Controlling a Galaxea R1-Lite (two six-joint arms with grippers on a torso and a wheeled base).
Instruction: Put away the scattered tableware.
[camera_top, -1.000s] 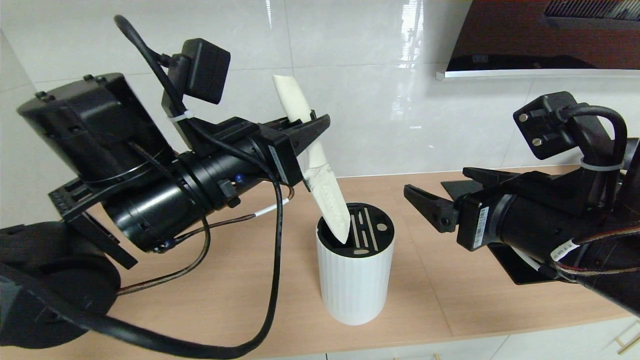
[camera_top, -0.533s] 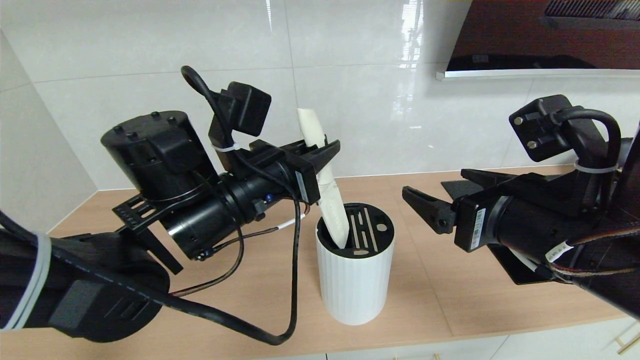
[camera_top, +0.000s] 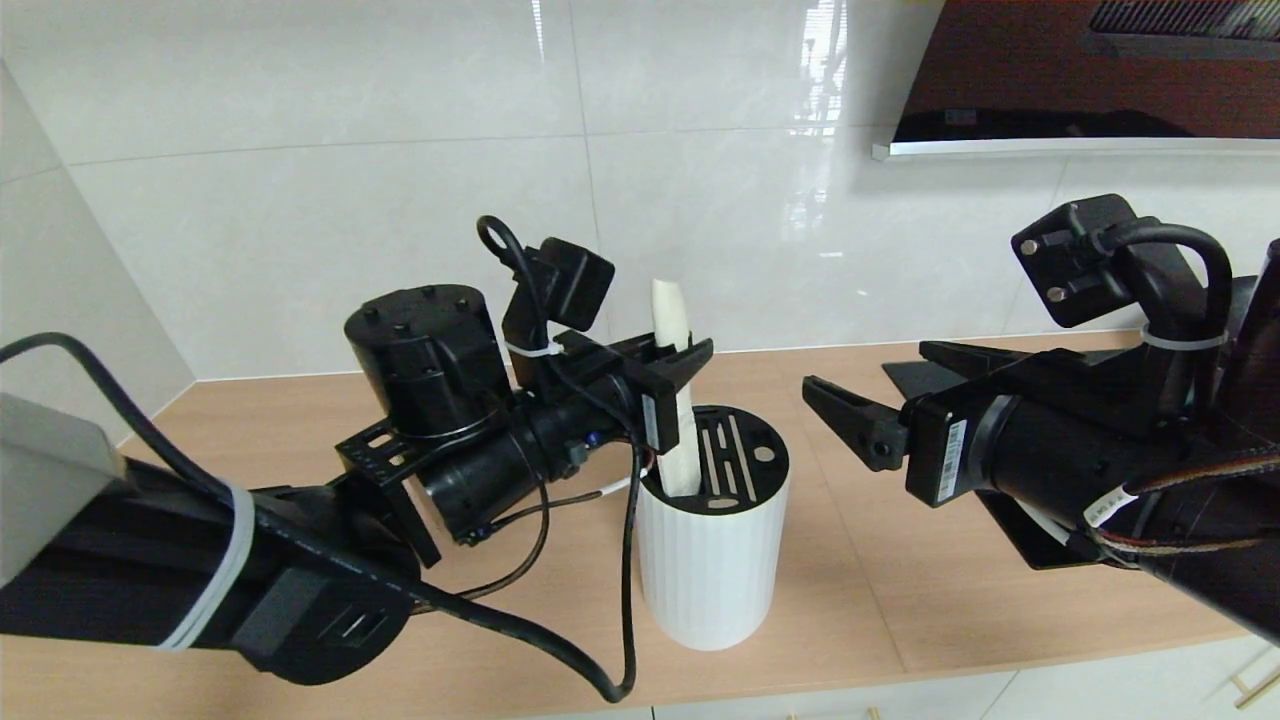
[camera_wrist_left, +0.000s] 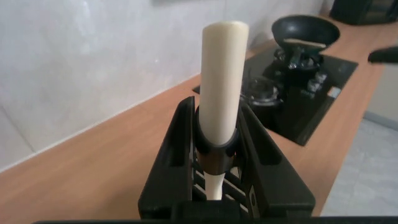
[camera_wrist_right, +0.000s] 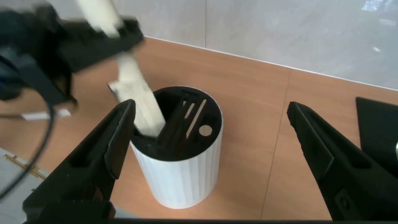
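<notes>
Presently the white knife (camera_top: 668, 315) is clenched in the left gripper (camera_top: 683, 358), its blade sunk in the left slot of the knife block (camera_top: 712, 560) on the counter (camera_top: 300, 430), while the right gripper (camera_top: 868, 367) is held spread open to the right, above a black hob (camera_top: 905, 375).

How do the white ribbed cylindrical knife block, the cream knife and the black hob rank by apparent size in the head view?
1. White ribbed knife block.
2. Cream knife, only its part above the block showing.
Unranked: black hob, mostly hidden by the right arm.
</notes>
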